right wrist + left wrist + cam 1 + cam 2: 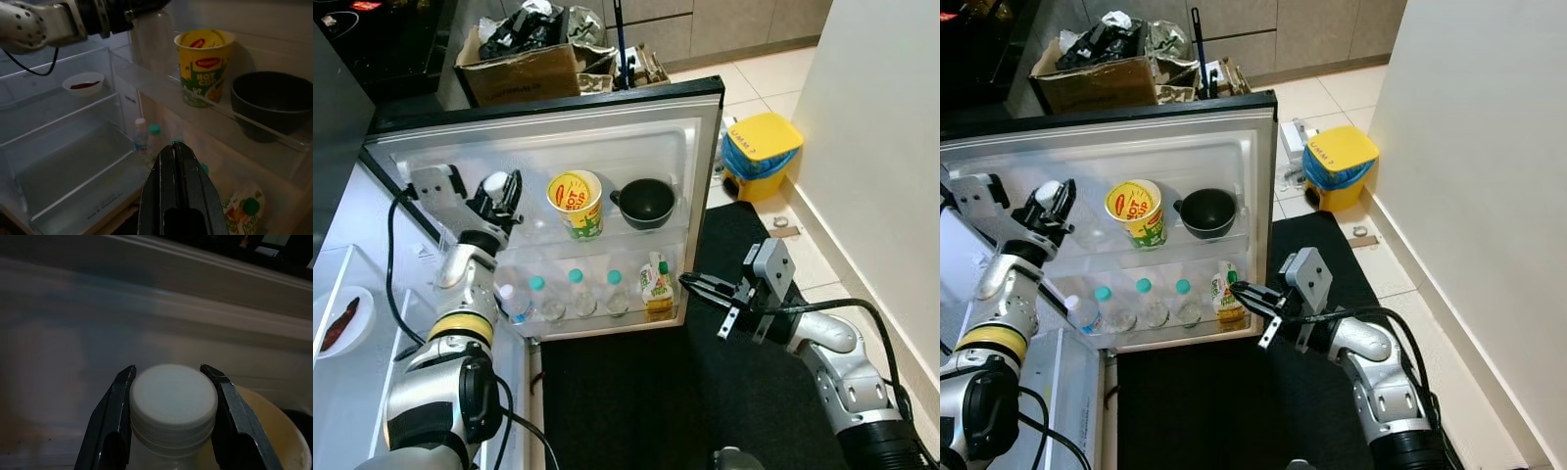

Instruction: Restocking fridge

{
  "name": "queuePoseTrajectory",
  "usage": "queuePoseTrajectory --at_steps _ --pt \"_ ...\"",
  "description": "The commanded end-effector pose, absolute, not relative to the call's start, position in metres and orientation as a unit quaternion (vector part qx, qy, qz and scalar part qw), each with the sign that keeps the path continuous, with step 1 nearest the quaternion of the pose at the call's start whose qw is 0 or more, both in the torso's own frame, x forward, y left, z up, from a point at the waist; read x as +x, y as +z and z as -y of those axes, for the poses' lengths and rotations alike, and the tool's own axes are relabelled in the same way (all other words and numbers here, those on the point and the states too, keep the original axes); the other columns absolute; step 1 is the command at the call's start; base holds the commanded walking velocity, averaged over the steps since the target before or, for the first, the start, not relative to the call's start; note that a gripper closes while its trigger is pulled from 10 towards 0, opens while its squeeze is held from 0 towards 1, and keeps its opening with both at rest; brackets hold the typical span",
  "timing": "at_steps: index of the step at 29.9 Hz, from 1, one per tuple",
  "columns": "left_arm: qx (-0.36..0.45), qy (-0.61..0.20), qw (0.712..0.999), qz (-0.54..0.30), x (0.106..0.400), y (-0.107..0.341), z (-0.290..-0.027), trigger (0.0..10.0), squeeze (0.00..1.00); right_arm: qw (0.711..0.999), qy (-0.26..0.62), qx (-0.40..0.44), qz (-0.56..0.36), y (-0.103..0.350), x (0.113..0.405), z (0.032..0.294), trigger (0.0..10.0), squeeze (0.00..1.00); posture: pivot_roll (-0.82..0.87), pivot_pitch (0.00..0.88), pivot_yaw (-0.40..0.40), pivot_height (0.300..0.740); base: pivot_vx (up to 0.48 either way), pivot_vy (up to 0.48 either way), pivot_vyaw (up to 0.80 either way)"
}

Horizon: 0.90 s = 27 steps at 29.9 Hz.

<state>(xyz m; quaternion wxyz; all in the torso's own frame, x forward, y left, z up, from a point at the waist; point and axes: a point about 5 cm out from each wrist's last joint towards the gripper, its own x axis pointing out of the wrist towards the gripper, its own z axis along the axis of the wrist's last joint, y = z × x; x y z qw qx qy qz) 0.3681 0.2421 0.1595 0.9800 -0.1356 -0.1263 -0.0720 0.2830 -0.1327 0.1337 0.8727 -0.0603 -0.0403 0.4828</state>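
The fridge door (607, 147) stands open before me. My left gripper (499, 192) is up at the left end of the upper door shelf, shut on the white cap of a clear bottle (173, 396); the black fingers (115, 401) press the cap from both sides. Beside it on that shelf stand a yellow cup of noodles (576, 203) and a black bowl (646, 203). My right gripper (685, 281) hovers shut and empty just off the door's right edge, near a green-capped pouch (656, 287) on the lower shelf.
Several small teal-capped bottles (576, 294) line the lower door shelf. A plate with a red item (342, 318) sits on a fridge shelf at left. A yellow bin (759, 154) and a full cardboard box (519, 59) stand beyond the door; a white wall (881, 147) runs along the right.
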Motion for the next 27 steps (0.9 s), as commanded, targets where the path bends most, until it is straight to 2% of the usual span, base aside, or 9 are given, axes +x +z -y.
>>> queuePoseTrajectory --at_steps 1,12,19,27 --pt "-0.127 -0.073 0.983 0.112 0.367 0.151 -0.236 10.0 0.0 0.867 0.494 -0.051 0.045 0.134 0.278 0.126 10.0 0.0 -0.11 0.151 0.103 0.74 0.0 0.0 0.0" --pt "-0.1 -0.059 0.986 0.117 0.372 0.155 -0.224 10.0 0.0 0.861 0.504 -0.048 0.048 0.136 0.273 0.115 10.0 0.0 -0.11 0.154 0.108 0.74 0.0 0.0 0.0" --pt "-0.073 -0.081 0.991 0.084 0.369 0.137 -0.207 10.0 0.0 0.87 0.486 -0.065 0.041 0.134 0.273 0.115 10.0 0.0 -0.13 0.159 0.115 0.74 0.0 0.0 0.0" --pt "-0.068 -0.07 0.993 0.066 0.366 0.128 -0.208 10.0 0.0 0.874 0.48 -0.062 0.046 0.136 0.273 0.117 10.0 0.0 -0.13 0.157 0.116 0.74 0.0 0.0 0.0"
